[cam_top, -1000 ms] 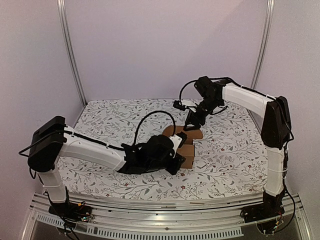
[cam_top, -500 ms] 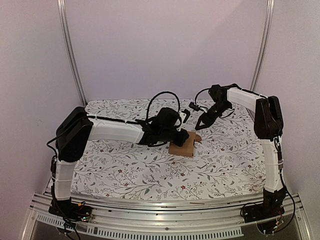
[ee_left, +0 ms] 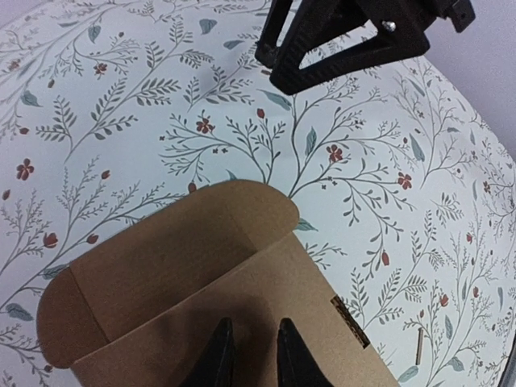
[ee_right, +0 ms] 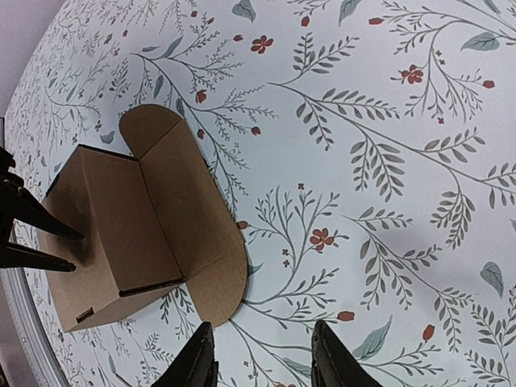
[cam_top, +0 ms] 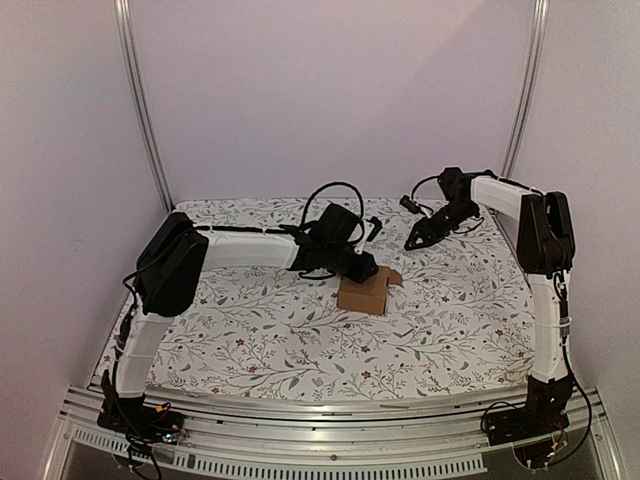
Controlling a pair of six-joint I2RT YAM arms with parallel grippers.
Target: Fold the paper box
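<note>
The paper box [cam_top: 362, 296] is a small brown carton standing mid-table on the floral cloth. Its lid [ee_right: 181, 201] hangs open, and the lid's rounded tuck flap [ee_right: 216, 282] rests on the cloth. My left gripper [cam_top: 362, 268] reaches in from the far left. Its tips [ee_left: 254, 324] stand a narrow gap apart on the box's top panel [ee_left: 242, 298], with nothing between them. My right gripper [cam_top: 412, 243] hovers clear of the box to the right, towards the back. In its wrist view the right gripper [ee_right: 262, 326] is open and empty, just past the tuck flap.
The left forearm [cam_top: 240, 250] stretches across the back left of the table, with a looped cable [cam_top: 330, 195] above it. Metal uprights [cam_top: 140, 100] [cam_top: 525, 90] stand at the back corners. A rail [cam_top: 300, 415] runs along the near edge.
The left arm swung from the near left to the back of the table, its gripper now on the box from the far side. The right gripper drew back to the right, away from the lid.
</note>
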